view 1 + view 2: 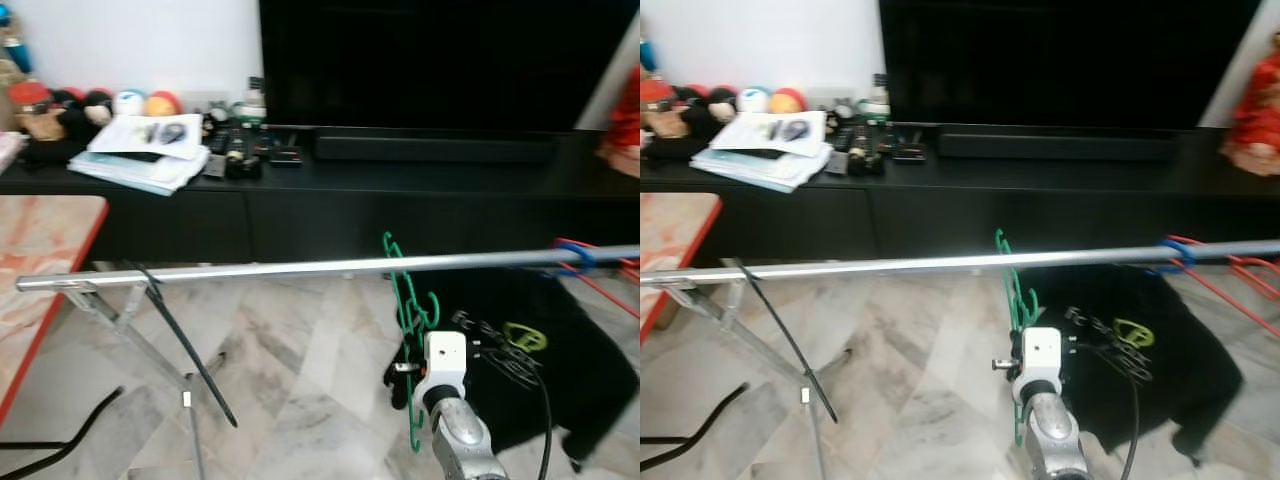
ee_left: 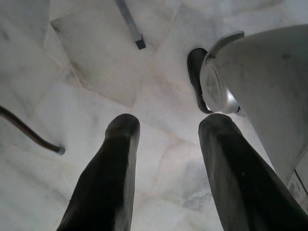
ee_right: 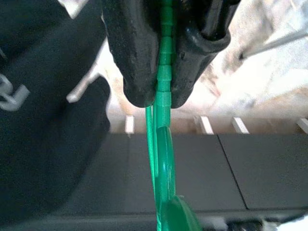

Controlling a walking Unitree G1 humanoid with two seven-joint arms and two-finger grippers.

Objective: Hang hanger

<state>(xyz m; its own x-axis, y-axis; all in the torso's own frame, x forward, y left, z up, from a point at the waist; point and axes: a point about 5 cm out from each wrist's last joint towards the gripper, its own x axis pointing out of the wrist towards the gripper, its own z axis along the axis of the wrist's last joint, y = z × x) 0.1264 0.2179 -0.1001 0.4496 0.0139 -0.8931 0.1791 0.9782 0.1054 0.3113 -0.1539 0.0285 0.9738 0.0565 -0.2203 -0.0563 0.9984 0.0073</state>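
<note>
A green plastic hanger [image 1: 404,300] stands upright in front of me, and my right gripper [image 3: 161,98] is shut on its lower part. One end of the hanger's frame [image 1: 391,244] rises just above the silver rail [image 1: 250,270] of a drying rack; whether it rests on the rail I cannot tell. Seen from the right wrist, the green hanger [image 3: 163,144] runs between the two black fingers [image 3: 134,57] toward the dark cabinet. My left gripper [image 2: 166,125] hangs open over the marble floor, holding nothing.
A black T-shirt [image 1: 560,380] hangs from the rail at the right on a blue hook [image 1: 578,256], beside red hangers [image 1: 600,280]. Behind the rail stands a black TV cabinet [image 1: 330,205] with papers [image 1: 140,150]. A red-edged table [image 1: 45,260], rack legs [image 1: 150,345] and a curved black metal furniture leg are at the left.
</note>
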